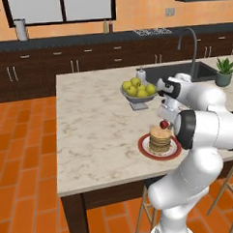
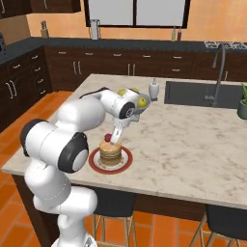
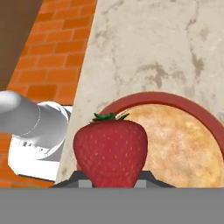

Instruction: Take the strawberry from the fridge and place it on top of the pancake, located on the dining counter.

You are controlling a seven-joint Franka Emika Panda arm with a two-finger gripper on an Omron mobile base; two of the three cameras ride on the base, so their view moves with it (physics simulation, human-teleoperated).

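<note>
Red strawberry is pinched tight between the gripper's two fingers, so they're clamped right on it, green leafy cap pointing away from the hand. From the hand camera the berry sits dead centre above the fingertips, and just past it, off to one side, is the pancake, a round tan top with the plate's red rim curving around behind it. Beyond that it's just beige marbled stone, the dining counter, with orange floor tiles past its edge.

In the left base view the gripper points down with the strawberry at its tip, right over the near edge of the pancake stack. Can't really tell if the berry is touching the top pancake or hanging just above it, it's that close. The plate sits near the front edge of the dining counter.

Right base view says the same: strawberry at the fingers, over the left side of the pancake stack.

Behind the gripper, further in on the counter, there's a bowl of yellow-green fruit and a small white bottle next to the sink. A potted plant sits well off near the faucet.
</note>
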